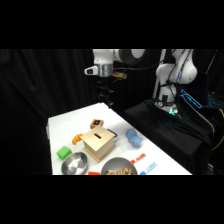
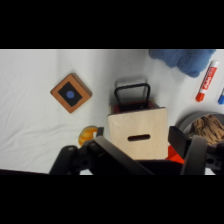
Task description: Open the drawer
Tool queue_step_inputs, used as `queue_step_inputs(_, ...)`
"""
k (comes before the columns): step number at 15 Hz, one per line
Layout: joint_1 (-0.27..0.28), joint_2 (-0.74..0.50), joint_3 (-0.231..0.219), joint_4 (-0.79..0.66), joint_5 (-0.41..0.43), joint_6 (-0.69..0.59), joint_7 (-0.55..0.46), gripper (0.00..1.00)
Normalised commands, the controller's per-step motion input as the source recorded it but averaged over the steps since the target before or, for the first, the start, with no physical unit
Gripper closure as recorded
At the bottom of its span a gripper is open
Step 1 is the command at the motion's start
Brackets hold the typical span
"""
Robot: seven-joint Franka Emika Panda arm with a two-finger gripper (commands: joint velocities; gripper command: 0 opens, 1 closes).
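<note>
Scene: white bench (image 1: 60,122) with a small light-wood cube box (image 2: 138,132) mid-surface, dark slot on top.
Drawer: drawer (image 2: 131,105) seated in the box, seemingly closed or nearly so; thin black handle (image 2: 132,93) a loop projecting from its front over bare cloth.
End effector: end effector (image 2: 145,150) raised well above the box in the side view, fingers spread wide apart, holding nothing; black linkage framing the box in the wrist view.
Neighbours: orange-and-dark block (image 2: 71,92) apart on one side, blue cloth (image 2: 184,60) and a marker (image 2: 206,81) on the other, metal bowl (image 1: 76,163) near the front edge.
Handling, judged: box likely light and stiff, apt to slide across the cloth if pulled hard; handle rigid, narrow, probably slick.
Hold point, judged: crossbar of the handle, fingers either side, pull straight along the drawer's travel.
</note>
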Motion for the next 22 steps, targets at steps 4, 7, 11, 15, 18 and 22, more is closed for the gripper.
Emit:
queue_step_inputs(4,-0.013,-0.05,-0.001,-0.09,0.005,0.11,-0.02,0.0)
queue_step_inputs(7,-0.021,-0.09,-0.02,-0.23,0.031,0.35,-0.11,0.0)
queue_step_inputs(11,-0.028,-0.11,-0.041,-0.31,0.075,0.5,-0.19,0.0)
queue_step_inputs(15,-0.019,-0.03,-0.054,-0.26,0.155,0.49,-0.29,0.0)
queue_step_inputs(18,0.015,0.12,-0.045,-0.14,0.301,0.43,-0.41,0.0)
queue_step_inputs(22,0.0,0.25,0.021,0.01,0.377,0.34,-0.45,0.0)
